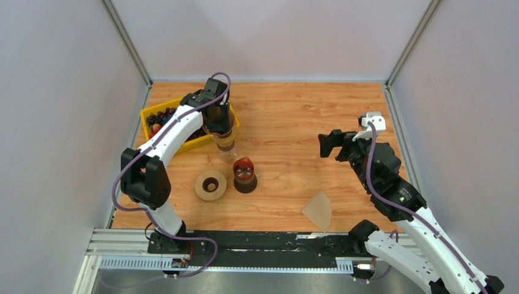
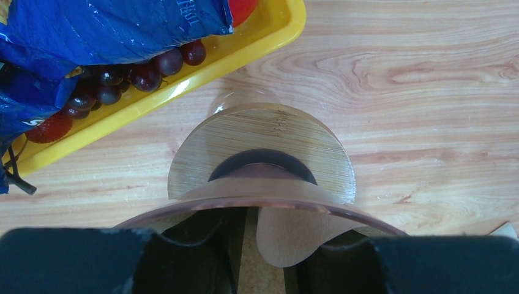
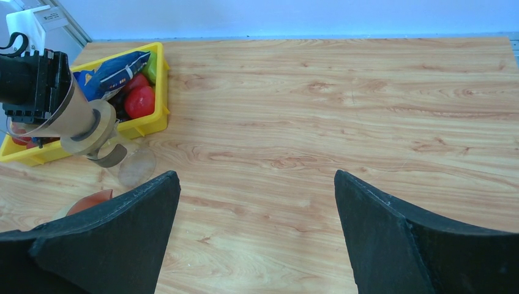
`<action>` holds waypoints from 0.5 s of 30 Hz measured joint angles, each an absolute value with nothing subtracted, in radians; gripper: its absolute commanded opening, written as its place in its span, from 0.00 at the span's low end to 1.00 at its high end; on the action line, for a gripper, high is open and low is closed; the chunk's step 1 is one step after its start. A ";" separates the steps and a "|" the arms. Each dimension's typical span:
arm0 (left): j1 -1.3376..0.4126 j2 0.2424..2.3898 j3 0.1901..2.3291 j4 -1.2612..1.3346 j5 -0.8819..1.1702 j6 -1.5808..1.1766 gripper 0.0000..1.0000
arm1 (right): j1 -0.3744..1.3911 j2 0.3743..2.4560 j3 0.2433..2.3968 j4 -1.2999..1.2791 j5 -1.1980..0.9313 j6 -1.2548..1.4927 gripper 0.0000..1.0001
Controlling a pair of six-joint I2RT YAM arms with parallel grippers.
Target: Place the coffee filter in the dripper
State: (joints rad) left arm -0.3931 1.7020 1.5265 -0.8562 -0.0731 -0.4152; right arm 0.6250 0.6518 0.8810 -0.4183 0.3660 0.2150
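Tan coffee filter flat on tabletop near right arm's base, well apart from dripper. Dripper standing on tabletop beside yellow bin, left tool's fingers inside its open top. Right tool spread wide, empty.

**Bright, even light; soft shadows**

Top view: diffuse overhead light. Table warm and evenly lit, with faint soft-edged shadows, sharp throughout.

Left wrist: wood grain crisp. White glare on yellow tray wall. Left gripper fingers blurred and black, detail lost.

Right wrist: blue cast on back wall. Right gripper fingers underexposed. Clear dripper throws a pale bright patch on the wood.
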 measured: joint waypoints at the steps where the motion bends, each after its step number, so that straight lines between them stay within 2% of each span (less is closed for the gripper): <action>1: -0.393 1.702 1.526 -0.856 -0.073 -0.415 0.35 | 0.625 0.652 0.881 -0.418 0.366 0.215 1.00; 6: -0.394 1.703 1.527 -0.857 -0.080 -0.414 0.29 | 0.625 0.652 0.881 -0.418 0.366 0.215 1.00; 15: -0.414 1.715 1.539 -0.886 -0.105 -0.414 0.29 | 0.625 0.652 0.881 -0.419 0.368 0.215 1.00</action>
